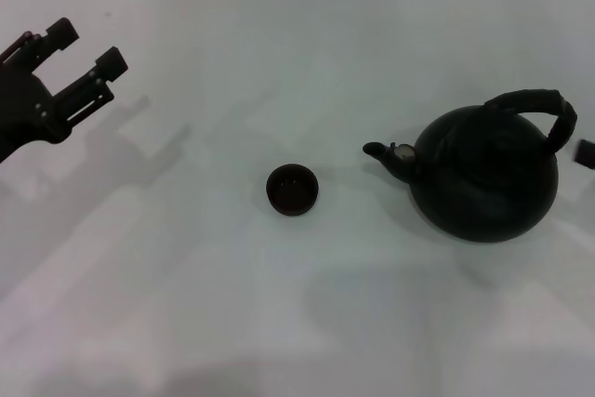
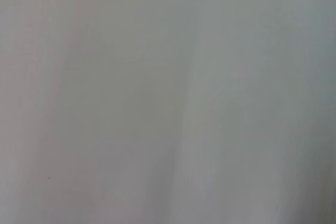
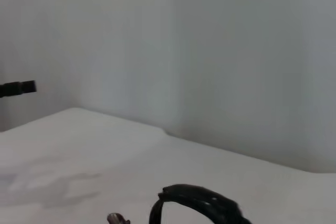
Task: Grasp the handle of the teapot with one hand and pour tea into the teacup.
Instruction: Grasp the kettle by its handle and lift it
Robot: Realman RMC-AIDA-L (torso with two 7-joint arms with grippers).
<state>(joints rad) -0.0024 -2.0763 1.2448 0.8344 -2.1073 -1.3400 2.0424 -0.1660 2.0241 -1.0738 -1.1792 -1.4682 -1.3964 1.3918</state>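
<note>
No brand, label or writing is legible on any item.

One teapot (image 1: 485, 177) — matte black, standing upright on the white table (image 1: 279, 304), its spout (image 1: 381, 151) pointing toward the cup. One handle (image 1: 537, 109), arched over the pot; in the right wrist view only its top (image 3: 197, 200) and the spout tip show, the rest cut off. One teacup (image 1: 293, 189), well apart from the teapot on its spout side.

Left gripper (image 1: 85, 55) — far beyond the teacup from the teapot, fingers spread, holding nothing.

Right gripper (image 1: 586, 152) — a sliver at the frame edge just beside the handle; I cannot tell how it stands.
</note>
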